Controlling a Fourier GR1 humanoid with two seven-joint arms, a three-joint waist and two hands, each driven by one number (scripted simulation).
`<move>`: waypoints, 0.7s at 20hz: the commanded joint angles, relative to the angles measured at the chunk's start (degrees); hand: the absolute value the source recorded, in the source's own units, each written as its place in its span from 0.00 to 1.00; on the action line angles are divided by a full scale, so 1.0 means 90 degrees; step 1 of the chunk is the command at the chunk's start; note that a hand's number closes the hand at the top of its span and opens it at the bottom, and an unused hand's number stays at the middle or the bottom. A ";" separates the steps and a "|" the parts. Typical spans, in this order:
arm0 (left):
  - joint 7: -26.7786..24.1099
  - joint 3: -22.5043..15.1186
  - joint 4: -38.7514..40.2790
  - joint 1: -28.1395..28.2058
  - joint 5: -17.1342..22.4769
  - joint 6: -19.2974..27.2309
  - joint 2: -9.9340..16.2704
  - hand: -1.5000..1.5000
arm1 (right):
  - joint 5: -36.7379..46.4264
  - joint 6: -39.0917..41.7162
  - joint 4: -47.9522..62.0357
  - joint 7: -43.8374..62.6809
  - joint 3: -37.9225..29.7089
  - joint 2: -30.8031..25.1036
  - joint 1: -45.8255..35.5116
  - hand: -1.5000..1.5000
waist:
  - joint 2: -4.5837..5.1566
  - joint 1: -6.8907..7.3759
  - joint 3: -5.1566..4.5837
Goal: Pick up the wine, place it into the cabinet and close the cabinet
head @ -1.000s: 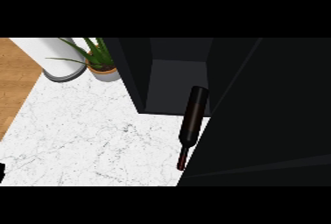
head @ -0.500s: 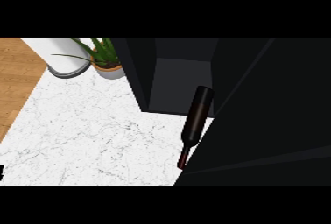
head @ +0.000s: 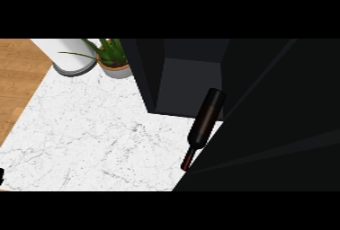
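wine bottle (head: 203, 123) beside cabinet door (head: 279, 121)

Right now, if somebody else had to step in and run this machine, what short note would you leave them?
Hands: a black sliver at the lower left edge is probably the left hand; its fingers cannot be judged. Right hand not in view.
Wine bottle: lying in the open dark cabinet, neck pointing out, beside the cabinet door.
Done: bottle picked up and put into the cabinet; cabinet stands open.
Left: shut the door.
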 commanded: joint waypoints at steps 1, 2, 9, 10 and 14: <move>0.0049 -0.0030 -0.0044 -0.0022 0.0003 -0.0100 0.0036 1.00 | 0.0466 -0.0976 0.0829 0.0149 0.0052 0.0928 -0.0586 1.00 | 0.0041 0.0125 -0.0003; 0.0013 0.0019 0.0008 -0.0043 -0.0023 -0.0038 0.0024 1.00 | 0.0440 -0.1014 0.0847 0.0210 -0.0048 0.0930 -0.0699 1.00 | 0.0032 0.0148 -0.0011; 0.0092 -0.0092 -0.0112 -0.0190 -0.0078 -0.0195 0.0045 1.00 | 0.0705 -0.1792 0.2152 0.0282 -0.0560 0.0960 -0.2275 1.00 | 0.0085 0.0442 0.0006; 0.0105 -0.0088 -0.0055 -0.0252 -0.0051 -0.0254 0.0036 1.00 | 0.0765 -0.1951 0.2372 0.0160 -0.0657 0.0964 -0.2556 1.00 | 0.0134 0.0445 0.0007; 0.0179 -0.0083 -0.0058 -0.0475 -0.0027 -0.0201 -0.0017 1.00 | 0.0769 -0.2528 0.3289 0.0209 -0.0832 0.0971 -0.3673 1.00 | 0.0190 0.0551 0.0017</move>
